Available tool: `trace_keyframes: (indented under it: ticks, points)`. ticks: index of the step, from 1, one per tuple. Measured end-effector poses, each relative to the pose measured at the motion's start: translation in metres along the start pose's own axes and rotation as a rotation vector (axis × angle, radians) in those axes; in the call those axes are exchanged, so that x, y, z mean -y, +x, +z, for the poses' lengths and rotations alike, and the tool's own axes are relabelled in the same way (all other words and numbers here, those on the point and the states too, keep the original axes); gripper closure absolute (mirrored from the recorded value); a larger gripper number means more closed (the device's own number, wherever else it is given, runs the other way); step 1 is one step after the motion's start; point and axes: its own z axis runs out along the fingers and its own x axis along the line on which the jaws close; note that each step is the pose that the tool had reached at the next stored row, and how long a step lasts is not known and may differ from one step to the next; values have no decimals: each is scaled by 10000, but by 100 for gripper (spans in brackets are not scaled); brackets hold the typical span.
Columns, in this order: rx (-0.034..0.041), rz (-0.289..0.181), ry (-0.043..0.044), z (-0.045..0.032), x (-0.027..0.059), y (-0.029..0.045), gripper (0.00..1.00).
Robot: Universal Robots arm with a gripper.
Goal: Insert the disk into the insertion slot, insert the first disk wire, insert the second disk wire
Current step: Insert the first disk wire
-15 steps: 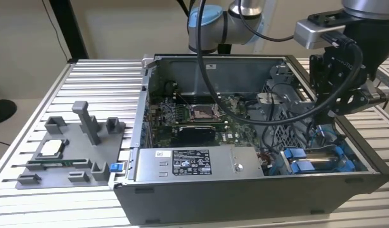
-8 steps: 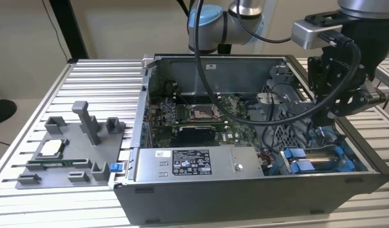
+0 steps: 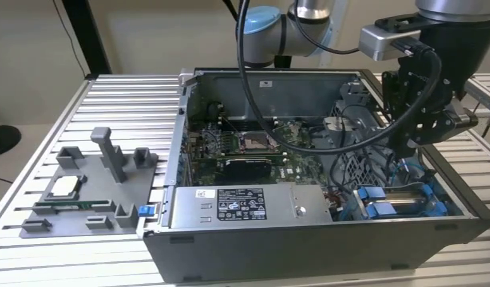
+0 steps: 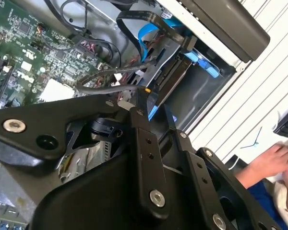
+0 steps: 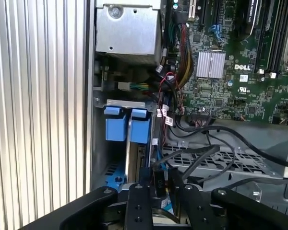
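At the exterior view's left, a grey fixture (image 3: 93,197) of spare parts lies on the slatted surface (image 3: 109,95), well apart from the work. Beside it stands the open computer case (image 3: 309,251), with the power supply (image 3: 245,206) along its front and the motherboard (image 3: 245,143) behind. At the exterior view's right, in the case's front corner, the disk (image 3: 404,192) sits in the insertion slot (image 5: 99,158) with its blue carrier frame (image 3: 386,209) showing on top, so step 1 looks done. The disk is likely dense and rigid. The wire is the opposite: a light, limp cable ending in a small stiff plastic plug. It is best held by the plug's flat sides, never by the cable, and pushed in square, since its contacts are probably fragile. The arm (image 3: 309,24) reaches in from above, wrist bent so the gripper (image 5: 159,191) points down over the slot. In the first wrist view it appears to pinch a black disk wire connector (image 5: 159,179) — 1 finger on each side — close over the slot
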Motion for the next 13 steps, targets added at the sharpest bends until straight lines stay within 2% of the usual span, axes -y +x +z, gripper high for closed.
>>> trace_keyframes:
  ticks: [4, 9, 13]
  points:
    - [-13, -109, 115, 6, 3, -49, 0]
    - [-140, -159, 113, 13, 1, -50, 0]
    - [-204, -207, 135, 17, 1, -51, 0]
